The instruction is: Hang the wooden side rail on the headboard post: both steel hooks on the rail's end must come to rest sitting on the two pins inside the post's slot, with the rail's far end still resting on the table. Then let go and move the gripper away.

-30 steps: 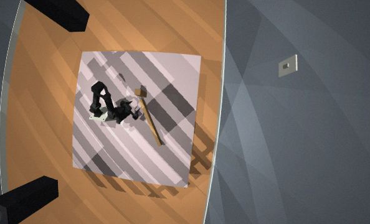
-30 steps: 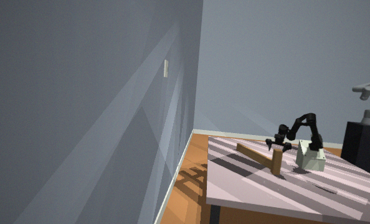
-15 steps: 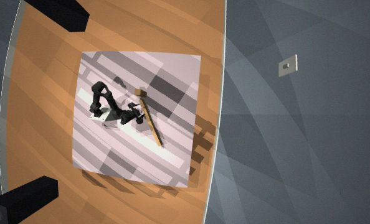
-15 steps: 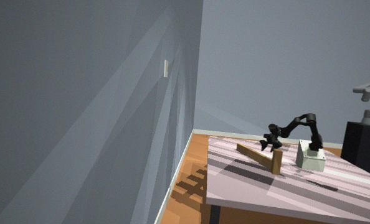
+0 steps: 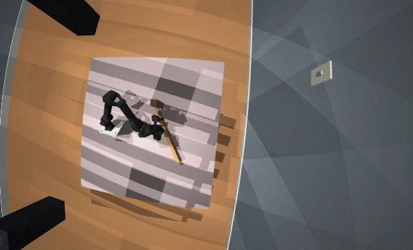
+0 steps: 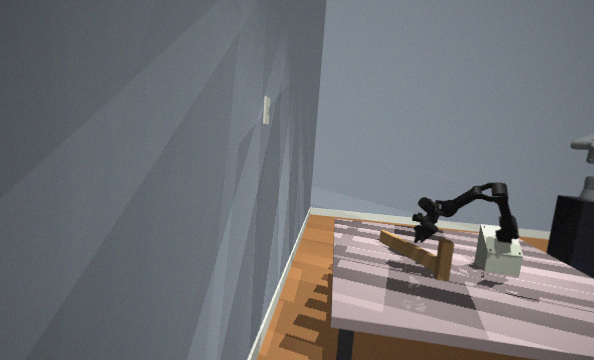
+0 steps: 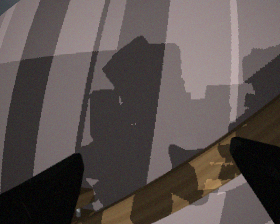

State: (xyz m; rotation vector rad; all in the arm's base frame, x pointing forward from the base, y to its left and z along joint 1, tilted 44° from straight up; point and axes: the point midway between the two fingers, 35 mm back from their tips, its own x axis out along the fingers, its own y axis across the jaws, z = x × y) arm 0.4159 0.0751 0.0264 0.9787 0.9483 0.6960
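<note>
The wooden side rail (image 5: 172, 147) (image 6: 397, 244) (image 7: 156, 200) lies low and slanted across the table, its near end close to the headboard post (image 5: 156, 103) (image 6: 445, 260), which stands upright. My gripper (image 6: 420, 238) (image 7: 159, 153) is open and empty above the rail, between its middle and the post. In the wrist view the rail crosses below the fingertips, from lower left to right, passing behind the right finger. A small metal glint (image 7: 78, 212) shows beside the left finger. Whether the hooks sit on the pins cannot be told; the left finger hides most of that joint.
The table (image 5: 203, 80) (image 6: 357, 300) carries the arm's pale base block (image 5: 109, 132) (image 6: 499, 262), on the opposite side of the gripper from the rail. Strong striped shadows cover the table and part of the rail. Dark pedestals (image 5: 33, 222) (image 6: 579, 235) stand off the table.
</note>
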